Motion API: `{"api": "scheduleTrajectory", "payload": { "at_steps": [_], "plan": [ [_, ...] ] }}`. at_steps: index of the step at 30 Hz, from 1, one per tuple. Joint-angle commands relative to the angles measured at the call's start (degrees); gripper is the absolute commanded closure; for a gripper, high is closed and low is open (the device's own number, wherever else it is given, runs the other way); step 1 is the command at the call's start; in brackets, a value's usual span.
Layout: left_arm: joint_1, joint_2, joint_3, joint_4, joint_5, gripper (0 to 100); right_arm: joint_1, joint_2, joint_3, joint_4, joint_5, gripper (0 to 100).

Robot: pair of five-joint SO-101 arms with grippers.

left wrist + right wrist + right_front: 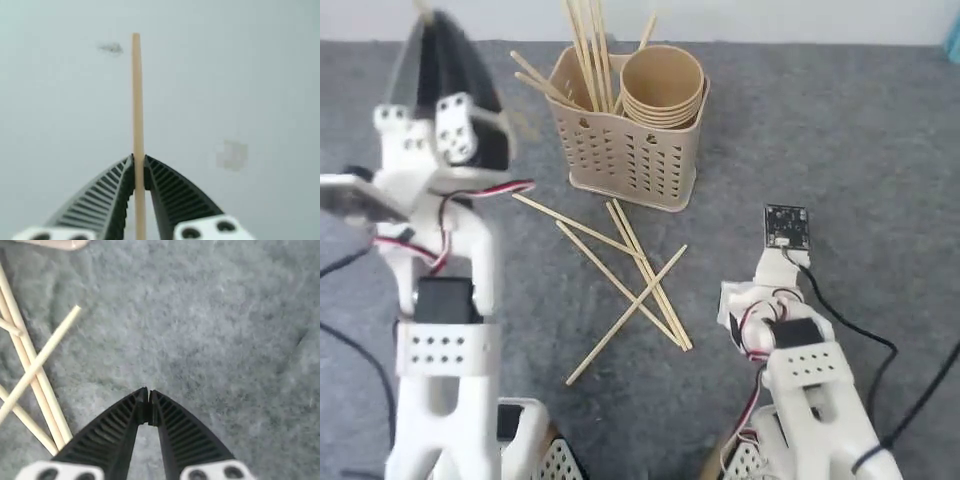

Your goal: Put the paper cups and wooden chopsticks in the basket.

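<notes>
Chopstick [136, 100] pinched in our left gripper [139, 160].
Our right gripper [148, 394] hangs over the mat [225, 315], jaws pressed together.

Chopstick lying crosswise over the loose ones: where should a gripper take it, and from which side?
Probably its free end farthest from the basket, from straight above, jaws across the shaft. The chopstick lies across the loose ones, but at that end no other stick touches it.
</notes>
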Motion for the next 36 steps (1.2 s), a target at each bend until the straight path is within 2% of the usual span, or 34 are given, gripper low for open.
{"api": "scheduleTrajectory", "payload": {
  "at_steps": [1,6,10,13,18,22,25,27,33,36],
  "plan": [
    [5.89,10.02,-13.85,0.35,0.35,99,0.22,-3.74,0.09,-1.19,-0.62,99.1],
    [7.03,27.25,-29.93,0.53,0.35,99,0.22,-6.37,1.76,-1.71,0.00,99.1],
    [6.51,38.95,-37.49,0.35,0.35,99,0.22,-6.64,1.85,-1.71,1.93,99.1],
    [5.54,45.80,-39.52,0.09,0.26,99,0.31,-6.64,1.85,-1.71,2.11,99.1],
    [3.16,52.75,-39.52,-5.63,0.44,99,0.48,-6.64,1.67,-1.80,2.20,99.1],
    [2.11,55.03,-39.43,-5.54,0.79,89,0.48,-6.29,1.85,-3.91,2.20,99.1],
    [2.11,52.84,-37.85,-0.53,0.79,79,0.57,-6.20,1.93,-5.14,2.20,99.1],
    [2.29,49.49,-36.53,3.78,0.53,76,0.57,-6.20,1.93,-5.23,2.20,99.1],
    [2.20,34.46,-31.96,16.62,0.70,76,0.57,-6.20,1.93,-5.23,2.20,99.1],
    [2.02,25.76,-30.20,27.60,0.70,76,0.57,-6.20,1.93,-4.97,2.20,99.1]
  ]
}}
